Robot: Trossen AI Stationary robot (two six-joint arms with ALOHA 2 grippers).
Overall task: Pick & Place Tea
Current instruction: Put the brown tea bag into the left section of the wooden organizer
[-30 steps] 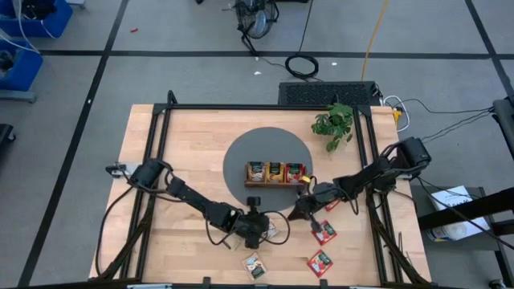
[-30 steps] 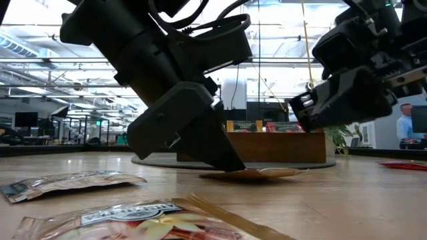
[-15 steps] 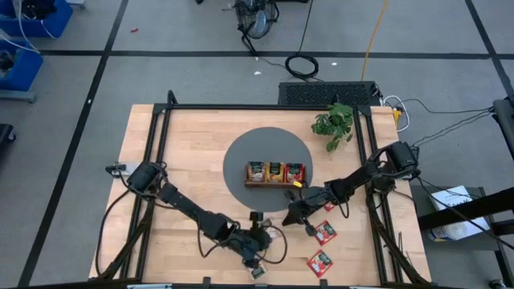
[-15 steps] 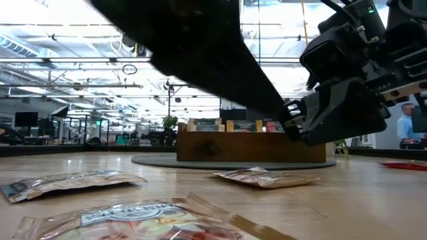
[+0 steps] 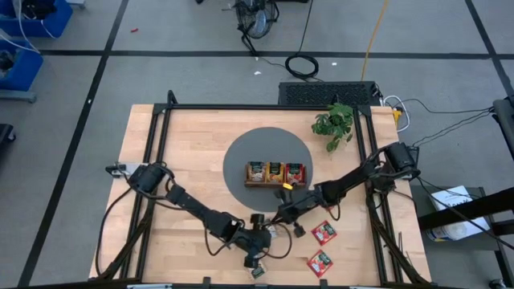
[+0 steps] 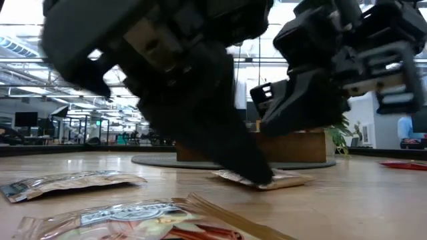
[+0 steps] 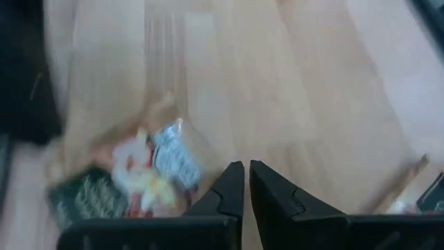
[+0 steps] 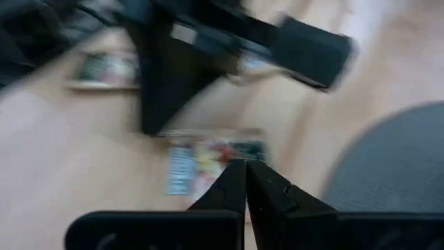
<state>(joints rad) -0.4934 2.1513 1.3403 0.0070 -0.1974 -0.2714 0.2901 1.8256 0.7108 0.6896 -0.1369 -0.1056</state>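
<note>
A tea packet lies flat on the wood just near of the dark round mat. It also shows as the packet in the low view and the packet in the right wrist view. My left gripper is shut, with its tips down at the packet's near edge. My right gripper is shut with nothing in it. It hovers just above the packet's far right side and touches nothing that shows. The wooden tray on the mat has tea packets standing in its three compartments. My left gripper's shut fingertips come slanting down from the table's near left and meet the tea packet at its edge. The packet lies flat on the table. Whether the tips rest on it or only beside it, I cannot tell.
Two red packets lie near the right side. A pale packet lies by the near edge. A leafy plant stands at the far right. In the low view, two packets lie close to the camera.
My right gripper has gone toward the table's left, from beside the tray to over the packet, rolling as it went and staying shut. My left gripper left the packet, swung toward the near edge, and has come back down at the packet's edge, turned about.
</note>
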